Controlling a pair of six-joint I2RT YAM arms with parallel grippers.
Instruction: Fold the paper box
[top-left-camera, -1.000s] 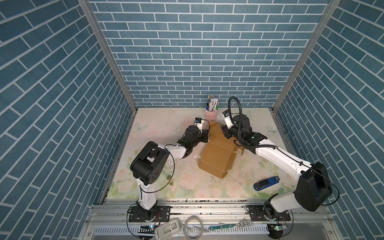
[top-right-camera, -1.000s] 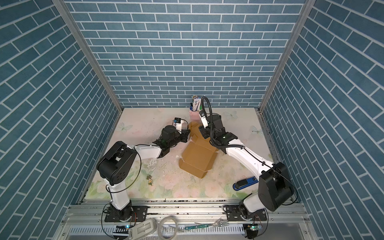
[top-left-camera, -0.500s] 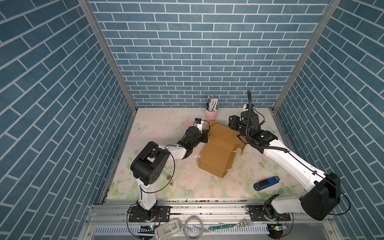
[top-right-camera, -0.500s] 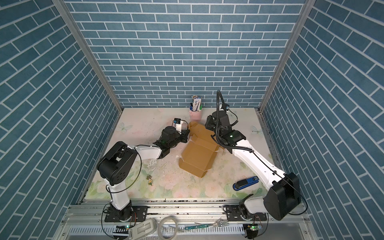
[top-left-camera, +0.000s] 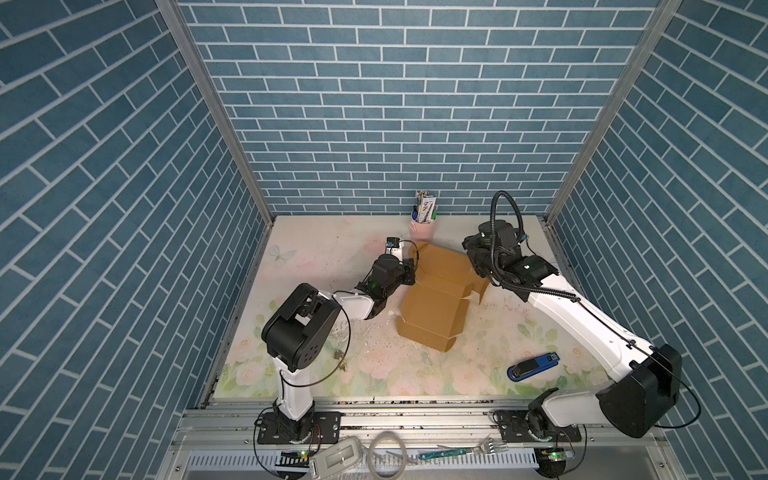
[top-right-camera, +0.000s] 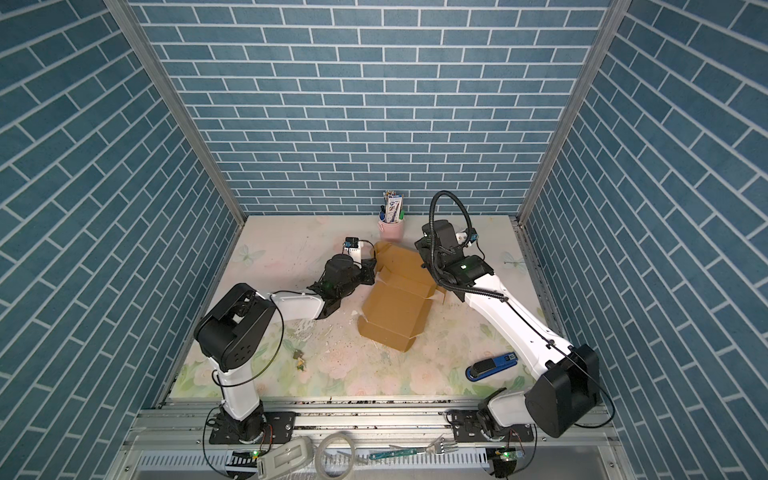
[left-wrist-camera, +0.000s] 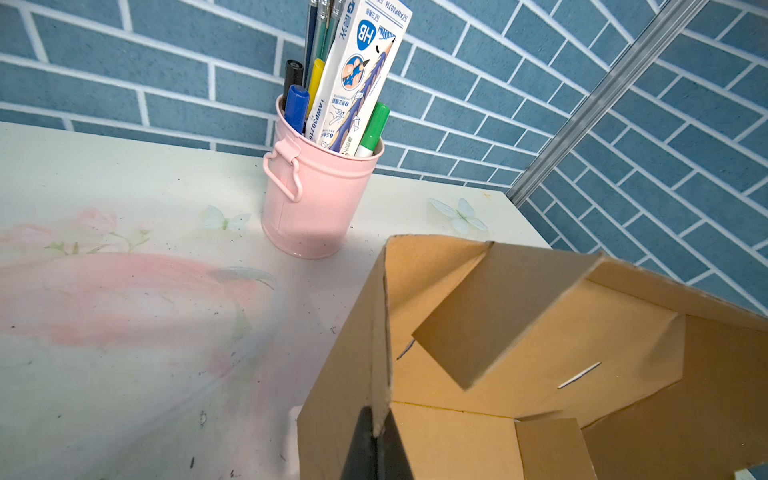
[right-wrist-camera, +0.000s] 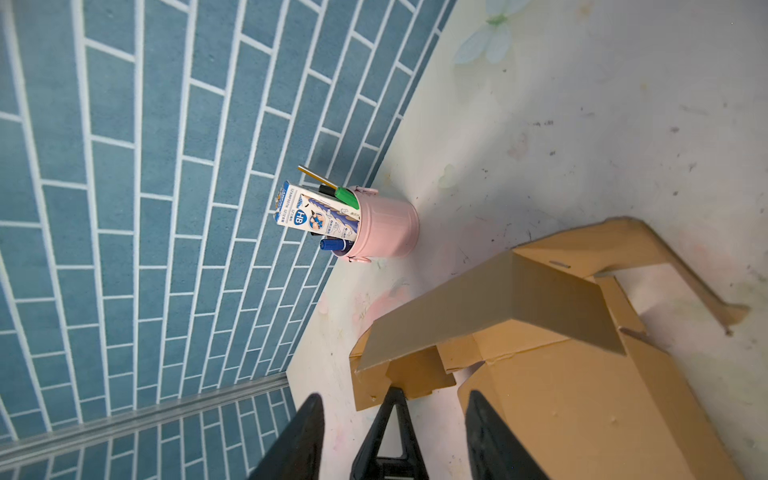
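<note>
I'd call the box (top-left-camera: 436, 299) about half done. It sits just in front of the pen cup (top-left-camera: 422, 230), and the flaps at the cup end look loose. The left gripper (left-wrist-camera: 376, 436) pinches the wall there. The right gripper (right-wrist-camera: 393, 397) is half open and empty, and has twisted round near the box since a second ago.

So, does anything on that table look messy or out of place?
Yes: the floral tabletop is scuffed, with white flakes and dark specks beside the paper box. The box itself sits half folded, flaps askew.
</note>
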